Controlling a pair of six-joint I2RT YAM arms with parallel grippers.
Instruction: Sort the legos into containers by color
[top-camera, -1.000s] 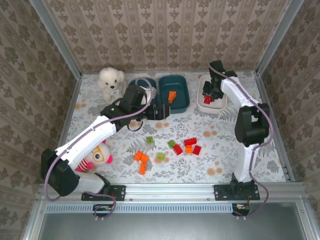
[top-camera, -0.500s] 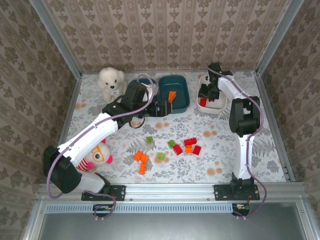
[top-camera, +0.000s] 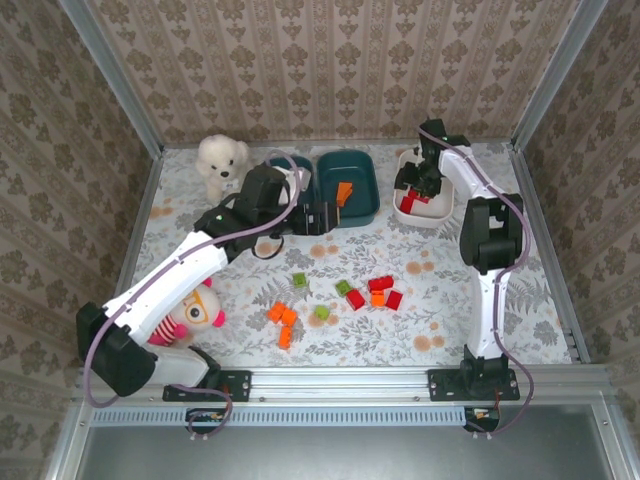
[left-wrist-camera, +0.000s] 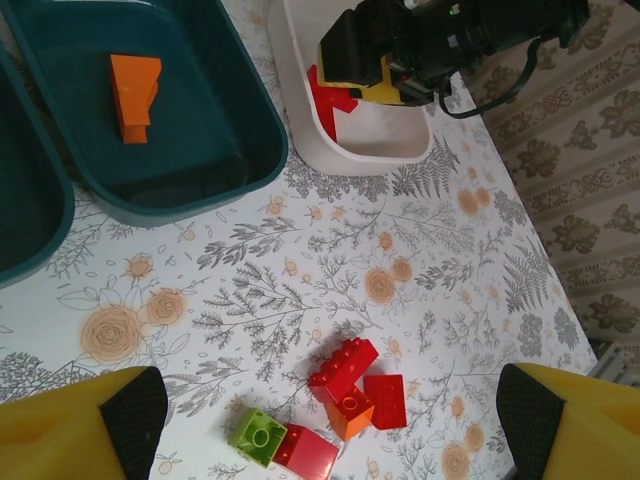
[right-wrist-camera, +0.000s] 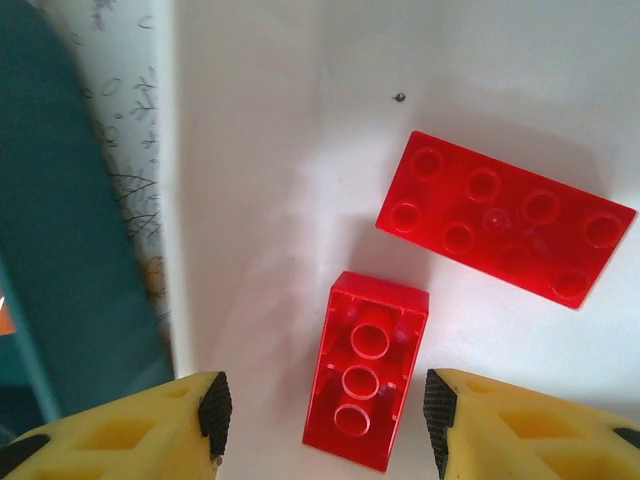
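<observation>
Red lego under splayed right pincer

The left arm and right arm have white links, black joints and bases, and thin mauve cables. The left hand and right hand have yellow fingers with black pads.

Orange brick in teal tub; red brick in white tub; loose bricks clustered on the table.
</observation>
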